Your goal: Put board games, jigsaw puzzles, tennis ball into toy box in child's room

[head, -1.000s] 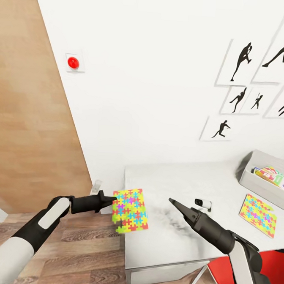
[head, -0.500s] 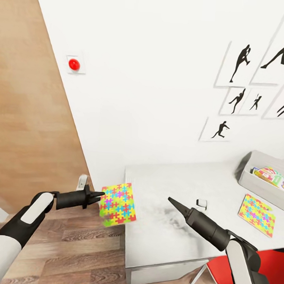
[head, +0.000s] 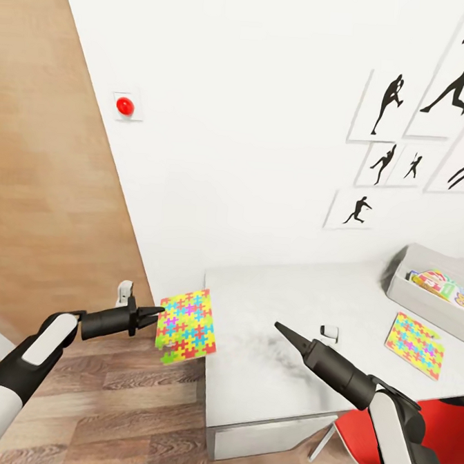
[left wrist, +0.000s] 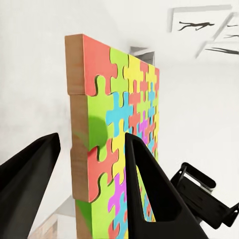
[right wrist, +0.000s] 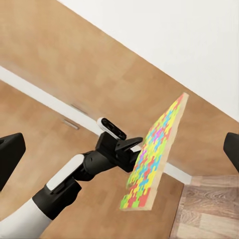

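Note:
My left gripper (head: 160, 313) is shut on the edge of a jigsaw puzzle (head: 187, 326), a flat box with a bright interlocking pattern. It holds the box tilted in the air, left of the table (head: 270, 380) and above the wood floor. The left wrist view has the puzzle (left wrist: 124, 124) between both fingers (left wrist: 149, 199). My right gripper (head: 280, 328) hovers open and empty over the table's left part; its wrist view looks at the held puzzle (right wrist: 154, 159). A second jigsaw puzzle (head: 414, 345) lies on the table at right. Behind it, the toy box (head: 400, 275) holds a printed board game (head: 443, 287).
The small white object (head: 329, 331) beside my right gripper is that arm's own wrist camera. A red chair (head: 447, 427) sits under the table's right end. A wooden door panel (head: 49, 178) stands at left, and a red wall button (head: 124, 105) is above.
My left gripper has carried the puzzle leftward, off the table's edge and out over the floor. The right arm has barely moved. The view has shifted slightly.

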Robot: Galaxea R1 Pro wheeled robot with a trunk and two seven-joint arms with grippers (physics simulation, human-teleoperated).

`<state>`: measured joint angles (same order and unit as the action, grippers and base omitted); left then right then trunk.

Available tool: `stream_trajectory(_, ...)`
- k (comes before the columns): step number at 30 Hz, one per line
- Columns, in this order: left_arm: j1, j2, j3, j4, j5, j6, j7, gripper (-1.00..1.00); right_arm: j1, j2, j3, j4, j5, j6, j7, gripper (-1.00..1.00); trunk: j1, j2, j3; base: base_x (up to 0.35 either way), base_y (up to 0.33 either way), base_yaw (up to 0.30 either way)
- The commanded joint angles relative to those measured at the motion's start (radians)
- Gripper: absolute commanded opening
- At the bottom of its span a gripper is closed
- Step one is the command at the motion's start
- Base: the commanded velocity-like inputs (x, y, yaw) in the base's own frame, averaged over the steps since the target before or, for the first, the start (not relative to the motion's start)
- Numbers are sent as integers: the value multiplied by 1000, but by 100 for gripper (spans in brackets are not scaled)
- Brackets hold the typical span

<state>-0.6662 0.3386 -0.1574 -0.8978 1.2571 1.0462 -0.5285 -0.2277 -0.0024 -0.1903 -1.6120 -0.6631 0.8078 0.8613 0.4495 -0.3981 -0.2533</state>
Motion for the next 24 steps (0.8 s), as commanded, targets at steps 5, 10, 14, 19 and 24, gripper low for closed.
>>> stream_trajectory(5, -1, 0, -4, 0, -5, 0, -10, -100, 0, 0, -3, 0, -3, 4, 48, 100, 0, -2, -2, -39, 0, 0)
stream_trajectory(10, -1, 0, -3, -2, -5, 0, -10, -100, 0, 0, -1, 0, 0, 7, 46, 100, 0, -2, -2, -169, 0, 0)
stream_trajectory(14, -1, 0, -5, -3, -5, 0, -11, -100, -1, 3, 14, 0, 10, 42, 24, 100, 0, -2, -2, -31, 0, 0)
stream_trajectory(19, -1, 1, -5, -5, -5, 0, -11, -100, -8, 5, 30, 0, 13, 86, -128, 100, 0, -2, -2, -5, 0, 0)
stream_trajectory(24, -1, 2, -4, -5, -5, 0, -11, -100, -14, 1, 63, 0, 12, 98, -261, 100, 0, -2, -2, 0, 0, 0)
